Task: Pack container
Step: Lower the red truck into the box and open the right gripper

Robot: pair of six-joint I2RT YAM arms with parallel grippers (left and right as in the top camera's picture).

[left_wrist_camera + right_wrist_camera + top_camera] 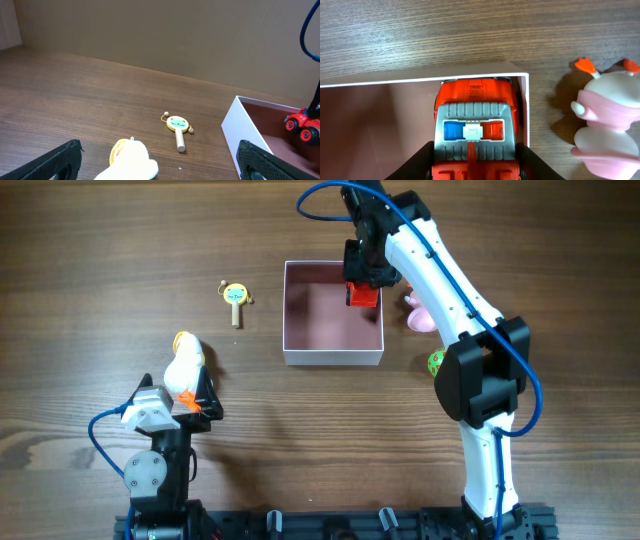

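Note:
The container (pixel 333 315), white-walled with a pink inside, stands mid-table; it also shows in the left wrist view (pixel 245 131) and the right wrist view (pixel 420 80). My right gripper (pixel 362 278) is shut on a red toy truck (pixel 362 295) and holds it inside the container's far right corner. The right wrist view shows the gripper's fingers (pixel 474 167) pressed against both sides of the truck (pixel 474 107). My left gripper (pixel 192 405) is open at the front left, its fingers (pixel 160 165) spread on either side of a white and yellow duck toy (pixel 131 159).
A yellow rattle (pixel 235 295) lies left of the container. A pink toy (pixel 420 315) lies just outside the container's right wall, and also shows in the right wrist view (pixel 605 125). A green toy (pixel 437 363) sits by the right arm.

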